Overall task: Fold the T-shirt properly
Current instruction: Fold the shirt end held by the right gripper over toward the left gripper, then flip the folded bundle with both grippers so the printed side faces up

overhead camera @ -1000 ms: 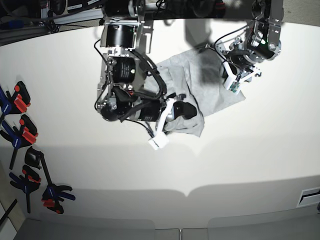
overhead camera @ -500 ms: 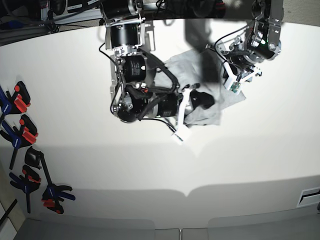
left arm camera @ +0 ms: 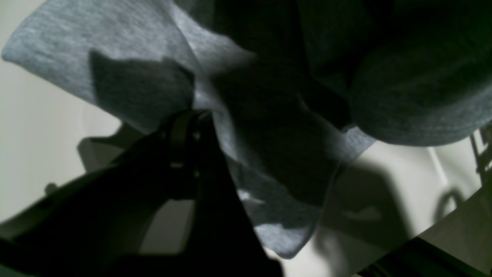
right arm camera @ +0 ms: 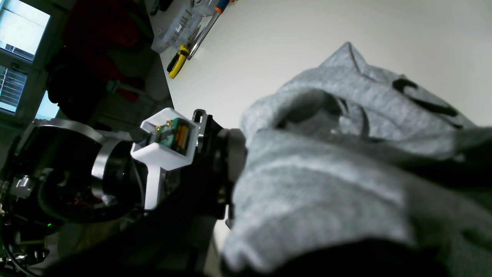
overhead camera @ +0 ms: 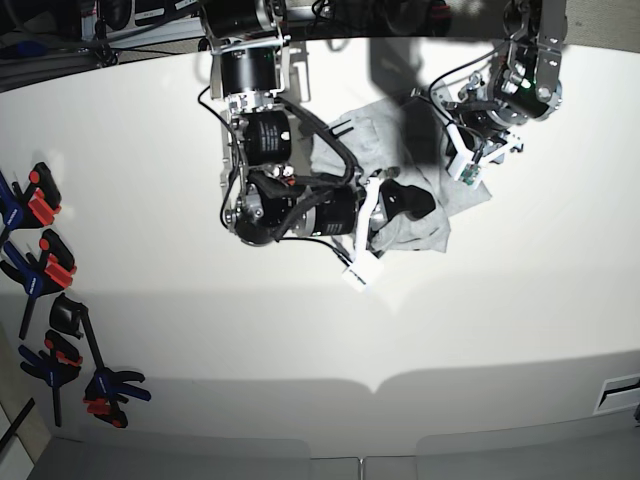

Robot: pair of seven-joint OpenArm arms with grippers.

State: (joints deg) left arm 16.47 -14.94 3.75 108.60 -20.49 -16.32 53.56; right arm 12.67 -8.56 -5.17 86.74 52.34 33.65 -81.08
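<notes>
The light grey T-shirt (overhead camera: 425,228) lies bunched on the white table (overhead camera: 300,320) at the back middle. My right gripper (overhead camera: 408,200) is shut on a fold of it and holds that fold over the rest of the cloth. In the right wrist view the T-shirt (right arm camera: 326,184) fills the lower right of the frame, with black lettering (right arm camera: 423,100) showing at the far side. My left gripper (overhead camera: 470,170) is at the shirt's right edge. In the left wrist view its dark fingers (left arm camera: 184,127) pinch the grey cloth (left arm camera: 127,50). It also shows in the right wrist view (right arm camera: 226,154), clamped on the shirt's edge.
Several black, red and blue clamps (overhead camera: 40,270) lie along the table's left edge. Pliers and a clear tool case (right arm camera: 178,61) lie on the far table in the right wrist view. The table's front edge (overhead camera: 370,385) runs across the bottom.
My right gripper has carried its fold of the shirt to the right, toward the left gripper, so the shirt is more bunched. The left arm has stayed in place.
</notes>
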